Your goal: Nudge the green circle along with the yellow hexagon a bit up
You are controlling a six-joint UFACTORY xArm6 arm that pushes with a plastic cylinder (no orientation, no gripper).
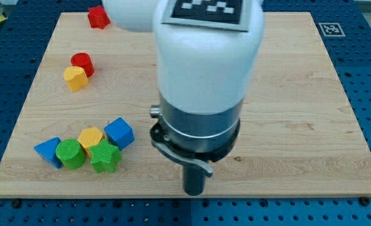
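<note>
Camera view looks down on a wooden board [298, 94] lying on a blue perforated table [367, 75], with a white and grey arm [204, 75] filling the middle of the frame. The arm ends in a dark rod, and the tip [194, 193] sits near the board's bottom edge, about midway along it. There is no pincer on this arm, so nothing is gripped; the tip touches no block.

A cluster of five blocks lies toward the view's bottom left, well apart from the tip, at about 9 o'clock from it. The green circle [70, 154] stands in the lower part of this cluster. The yellow hexagon [90, 137] is just beside it at roughly 1 o'clock, and the two appear to touch. A green star [105, 157] sits at 3 o'clock from the circle, pressed against the hexagon's lower side. A blue cube [119, 133] lies at 2 o'clock from the star. A blue triangle [49, 152] sits at 9 o'clock from the circle, touching it.

Near the board's left edge, higher up, a red cylinder [82, 64] and a yellow block [75, 78] of unclear shape stand touching. A red block [98, 17] lies alone near the top edge, partly behind the arm.
</note>
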